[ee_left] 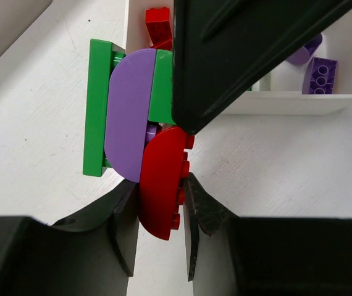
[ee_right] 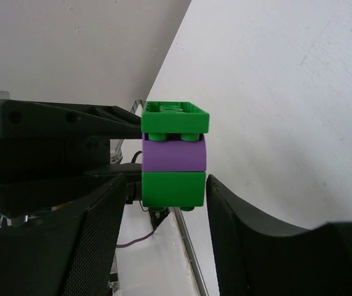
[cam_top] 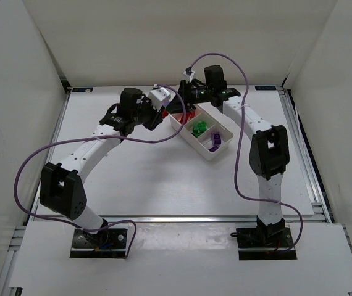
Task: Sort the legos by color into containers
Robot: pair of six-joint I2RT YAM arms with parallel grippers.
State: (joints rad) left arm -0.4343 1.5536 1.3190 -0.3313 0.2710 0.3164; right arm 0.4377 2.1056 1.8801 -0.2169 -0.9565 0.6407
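Note:
A stack of joined legos hangs between my two grippers above the table. My left gripper [ee_left: 160, 188] is shut on the stack's red curved brick [ee_left: 160, 166]. A purple rounded brick [ee_left: 126, 117] and green pieces [ee_left: 96, 105] are joined to it. My right gripper [ee_right: 167, 185] stands open around the stack's lower green brick [ee_right: 173, 188], with a thin gap on each side. Above that sit the purple brick [ee_right: 173, 154] and a green plate [ee_right: 176, 117]. The white tray [cam_top: 216, 154] holds red [cam_top: 188, 115], green [cam_top: 198, 128] and purple [cam_top: 215, 140] legos in separate compartments.
Both arms meet at the tray's far left corner, the left gripper [cam_top: 162, 111] beside the right gripper [cam_top: 188, 95]. Purple cables loop over both arms. White walls enclose the table at the back and both sides. The tray wall [ee_left: 287, 102] lies just past the stack.

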